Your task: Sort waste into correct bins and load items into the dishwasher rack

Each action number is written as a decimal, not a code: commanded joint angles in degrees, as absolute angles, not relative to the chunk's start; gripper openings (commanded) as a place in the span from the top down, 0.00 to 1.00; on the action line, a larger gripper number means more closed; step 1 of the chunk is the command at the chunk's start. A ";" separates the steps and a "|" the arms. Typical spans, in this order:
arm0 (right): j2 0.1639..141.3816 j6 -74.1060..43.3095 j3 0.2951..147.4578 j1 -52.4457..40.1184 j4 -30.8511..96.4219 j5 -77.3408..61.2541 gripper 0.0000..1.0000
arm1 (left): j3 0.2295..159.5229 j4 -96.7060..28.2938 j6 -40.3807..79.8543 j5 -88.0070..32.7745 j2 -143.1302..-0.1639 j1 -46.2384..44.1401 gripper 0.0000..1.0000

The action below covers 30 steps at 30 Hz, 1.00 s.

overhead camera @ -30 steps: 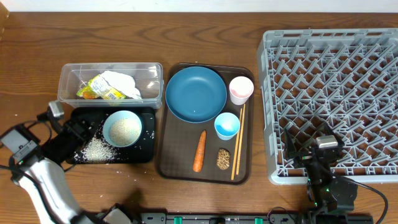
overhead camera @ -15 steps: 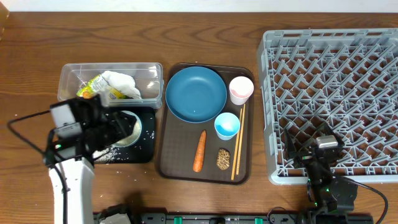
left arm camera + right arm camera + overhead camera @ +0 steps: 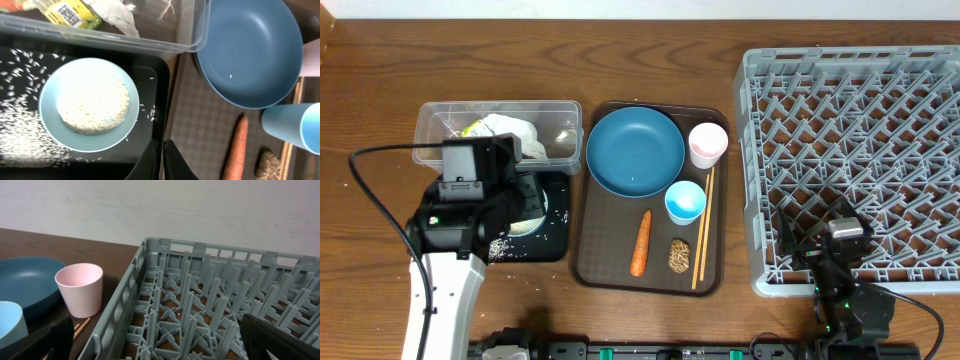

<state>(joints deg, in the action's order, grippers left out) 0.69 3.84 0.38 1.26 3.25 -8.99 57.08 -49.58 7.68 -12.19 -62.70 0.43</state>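
Left hand (image 3: 162,156) closed beside light-blue bowl (image 3: 47,112)

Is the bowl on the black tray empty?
No, the bowl holds a flat mound of rice.

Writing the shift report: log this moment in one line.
left end effector: shut, empty, above black tray beside bowl | right end effector: open, by rack | napkin, wrapper: in clear tub

Bare table (image 3: 736,200) lies between brown tray (image 3: 605,240) and rack (image 3: 860,120); left arm (image 3: 450,230) overhangs black tray (image 3: 552,240).
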 commanded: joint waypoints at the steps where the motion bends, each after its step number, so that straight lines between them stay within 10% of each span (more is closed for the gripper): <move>1: 0.54 4.58 0.32 0.99 3.46 -9.21 0.01 | 58.30 -50.63 7.60 -6.76 -64.18 -1.93 0.94; 12: 0.54 4.58 0.32 0.99 3.46 -9.21 0.01 | 58.30 -50.09 7.60 -3.33 -74.13 -4.32 0.92; 16: 0.54 4.56 0.32 0.99 3.46 -9.21 0.01 | 58.30 -49.82 7.60 -3.36 -78.43 -4.32 0.43; 30: 0.54 4.56 0.32 0.99 3.46 -9.21 0.01 | 58.24 -46.74 7.57 -1.83 -86.72 -4.32 0.40</move>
